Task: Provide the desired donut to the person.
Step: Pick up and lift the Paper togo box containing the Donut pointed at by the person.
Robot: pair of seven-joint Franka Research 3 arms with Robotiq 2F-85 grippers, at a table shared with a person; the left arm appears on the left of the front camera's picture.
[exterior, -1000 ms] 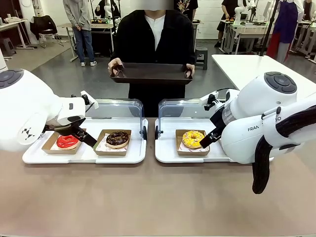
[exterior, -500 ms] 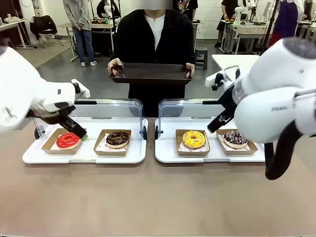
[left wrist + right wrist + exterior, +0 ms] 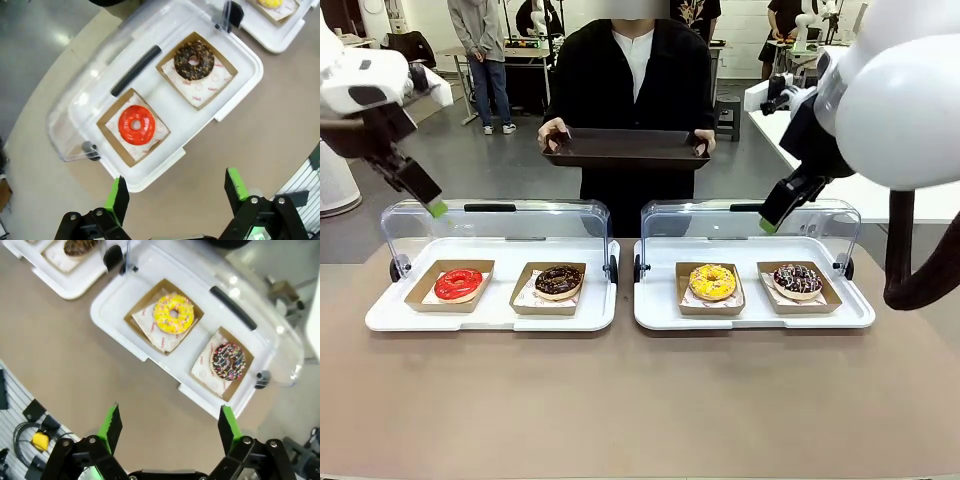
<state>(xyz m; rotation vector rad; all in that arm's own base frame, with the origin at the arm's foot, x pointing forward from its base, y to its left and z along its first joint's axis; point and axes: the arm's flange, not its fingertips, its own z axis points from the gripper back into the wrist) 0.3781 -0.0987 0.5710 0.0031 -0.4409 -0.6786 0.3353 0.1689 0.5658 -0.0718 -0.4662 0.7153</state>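
We take the step in hand to be reading the choice. The person (image 3: 630,75) in the loose black shirt holds a dark rectangular plastic tray (image 3: 626,150) level with both hands, and neither hand points.

All four donuts lie on our side of that tray, well apart from it, each in a brown card boat.
- The red-glazed ring donut (image 3: 458,284) sits beyond the tray's left end.
- The chocolate donut with pale crumbs (image 3: 558,281) is under its left end.
- The yellow-iced sprinkled donut (image 3: 711,282) is under its right end.
- The dark donut with coloured sprinkles (image 3: 797,279) lies beyond that end.

Our left gripper (image 3: 176,189) hangs high to the tray's left, jaws wide and empty. Our right gripper (image 3: 169,421) hangs to the tray's right, equally wide and empty.

To do this well, we think we should wait for a clear sign and send the arm on that side of the tray. It should come straight down clear of the upright clear plastic lid (image 3: 520,225). We would pinch the card boat's wall rather than the icing, then carry it level onto the tray.

Which donut is wanted we cannot tell. The tray's floor is seen nearly edge-on, so we cannot say whether it is bare. In the front view the right arm's white body covers the room beyond the tray's right end. The print on the paper liners is too small to read.
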